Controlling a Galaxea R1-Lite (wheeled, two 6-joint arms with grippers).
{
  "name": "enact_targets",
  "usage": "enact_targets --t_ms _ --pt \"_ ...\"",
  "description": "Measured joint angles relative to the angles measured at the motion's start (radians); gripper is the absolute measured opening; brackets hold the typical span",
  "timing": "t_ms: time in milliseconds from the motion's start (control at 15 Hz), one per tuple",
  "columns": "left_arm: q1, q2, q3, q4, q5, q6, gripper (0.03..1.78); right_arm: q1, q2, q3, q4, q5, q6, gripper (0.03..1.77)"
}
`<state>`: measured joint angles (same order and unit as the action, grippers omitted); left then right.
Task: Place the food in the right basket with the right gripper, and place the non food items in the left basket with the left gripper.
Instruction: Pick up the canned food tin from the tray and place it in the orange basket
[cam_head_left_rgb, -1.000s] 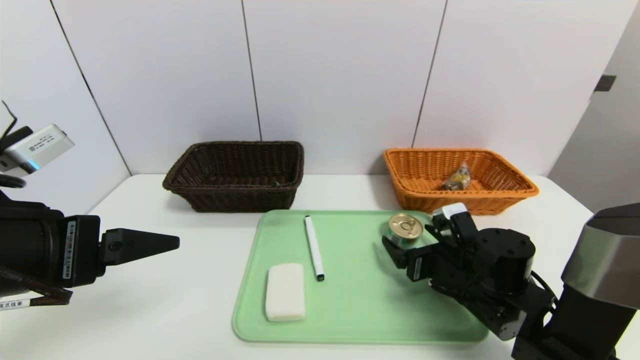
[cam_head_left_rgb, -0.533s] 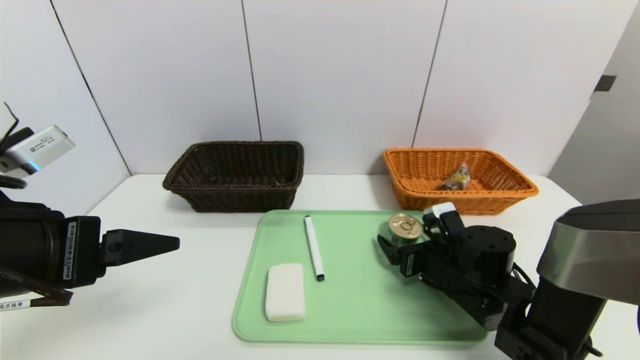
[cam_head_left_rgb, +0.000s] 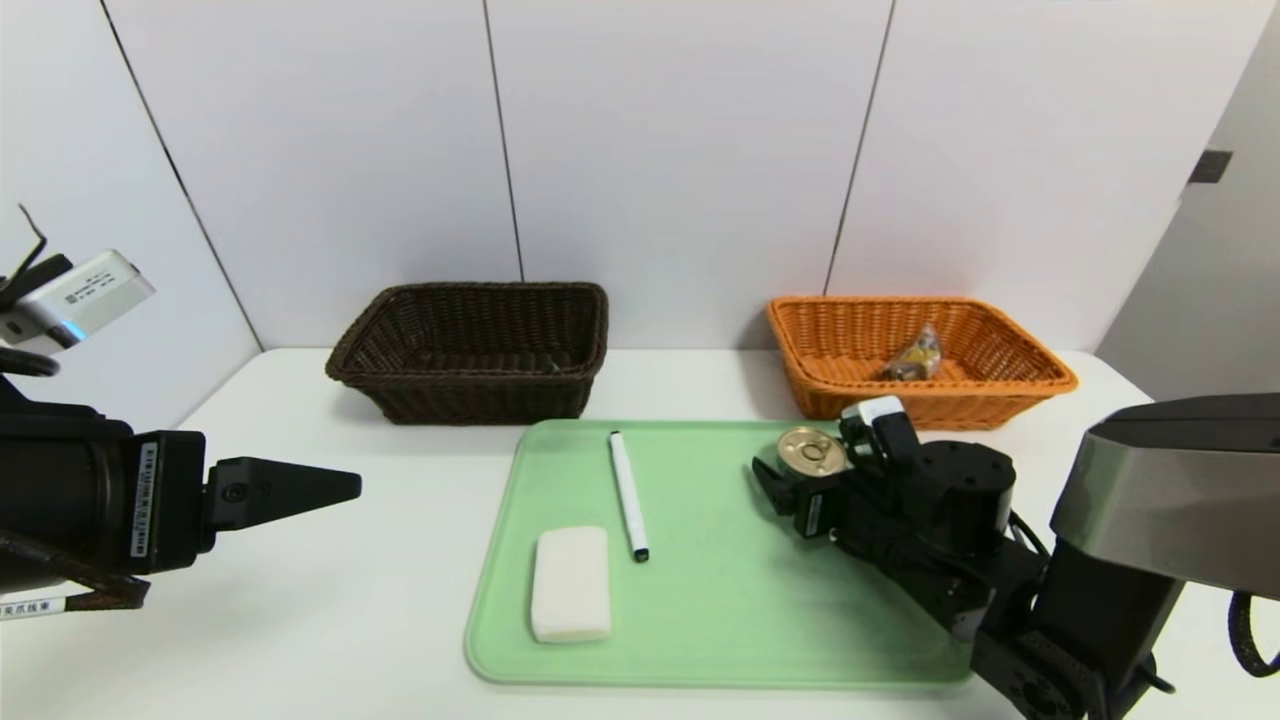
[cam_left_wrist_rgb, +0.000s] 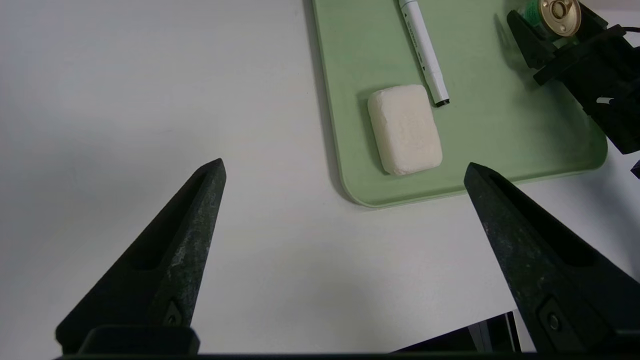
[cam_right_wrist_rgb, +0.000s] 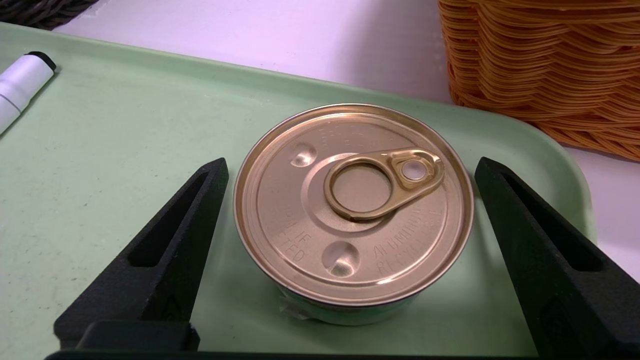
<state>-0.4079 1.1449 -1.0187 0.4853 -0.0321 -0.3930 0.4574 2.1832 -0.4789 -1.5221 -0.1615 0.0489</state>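
The food in view is a round tin (cam_head_left_rgb: 810, 447) with a gold pull-tab lid, upright at the green tray's far right, and a clear-wrapped snack packet (cam_head_left_rgb: 915, 357) lying in the orange right basket (cam_head_left_rgb: 1040, 372). My right gripper (cam_head_left_rgb: 800, 463) is open, low over the tray. Its two fingers flank the tin (cam_right_wrist_rgb: 352, 200) with a small gap on each side. The non food items on the tray are a white block (cam_head_left_rgb: 570, 582) and a white marker (cam_head_left_rgb: 628, 495). The dark brown left basket (cam_head_left_rgb: 470, 402) stands at the back. My left gripper (cam_head_left_rgb: 350, 487) hangs open, left of the tray.
The green tray (cam_head_left_rgb: 720, 610) lies at the table's middle front. The orange basket's wall (cam_right_wrist_rgb: 550, 60) stands close beyond the tin. From the left wrist, the block (cam_left_wrist_rgb: 405, 129) and marker (cam_left_wrist_rgb: 424, 52) lie ahead on the tray (cam_left_wrist_rgb: 500, 130). White wall panels close the back.
My right gripper has slid left and forward along the tray until its fingers stand on either side of the tin. The left arm and all objects have stayed put.
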Motion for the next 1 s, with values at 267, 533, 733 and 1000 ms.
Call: enact_targets --t_ms 267,533,733,1000 --pt "0.000 0.005 -0.001 -0.001 0.000 0.000 1.69 -0.002 0.016 -0.024 -0.001 -0.002 -0.002 1.70" --pt "0.000 0.008 -0.001 0.000 0.000 0.000 1.69 -0.010 0.025 -0.043 0.000 0.001 0.001 1.70" --pt "0.000 0.009 -0.001 0.000 0.000 0.000 1.69 -0.011 0.024 -0.036 -0.001 0.014 0.006 1.70" --pt "0.000 0.010 -0.003 0.000 0.001 0.000 1.69 -0.011 0.024 -0.027 0.001 0.016 0.010 1.44"
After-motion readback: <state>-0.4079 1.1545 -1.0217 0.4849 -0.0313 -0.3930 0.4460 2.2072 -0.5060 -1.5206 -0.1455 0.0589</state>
